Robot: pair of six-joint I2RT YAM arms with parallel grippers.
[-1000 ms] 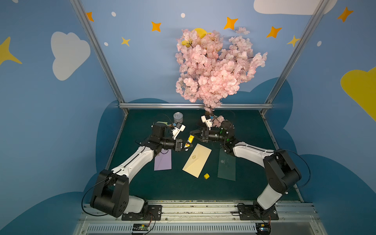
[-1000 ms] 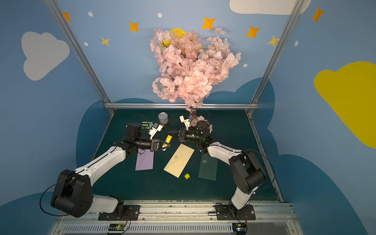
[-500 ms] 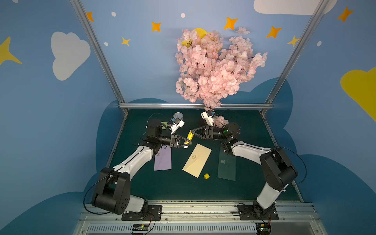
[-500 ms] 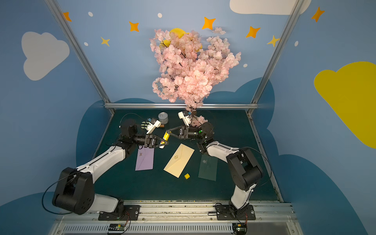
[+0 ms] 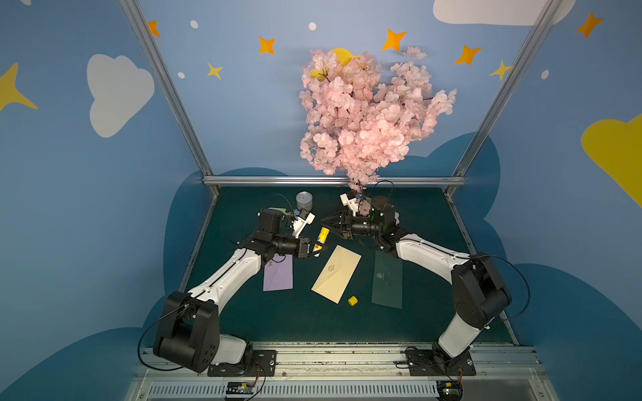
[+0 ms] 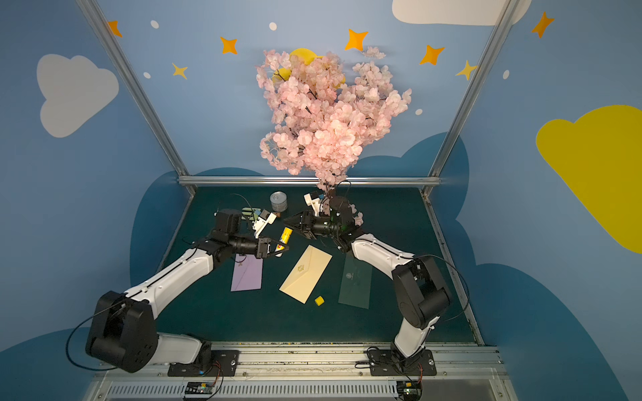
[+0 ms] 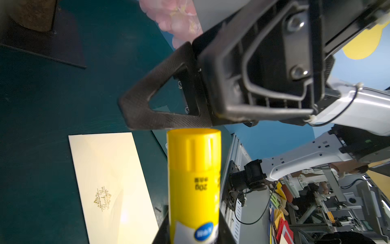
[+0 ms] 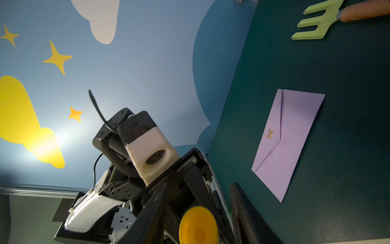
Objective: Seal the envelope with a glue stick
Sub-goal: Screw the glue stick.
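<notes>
Envelope (image 7: pixel 109 179) reads "Thank You"; glue stick (image 7: pixel 194 179) label shows "20g". Left jaws pinch the stick; right jaws spread.

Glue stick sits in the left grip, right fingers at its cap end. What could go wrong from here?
1. The left gripper holds the glue stick only by its label end, so a push from the right fingers could tilt it or slip it out.
2. Those fingers stand apart around the cap end; closing off-centre may knock it instead of gripping.
3. A dropped stick could land on the envelope and shift it.
</notes>
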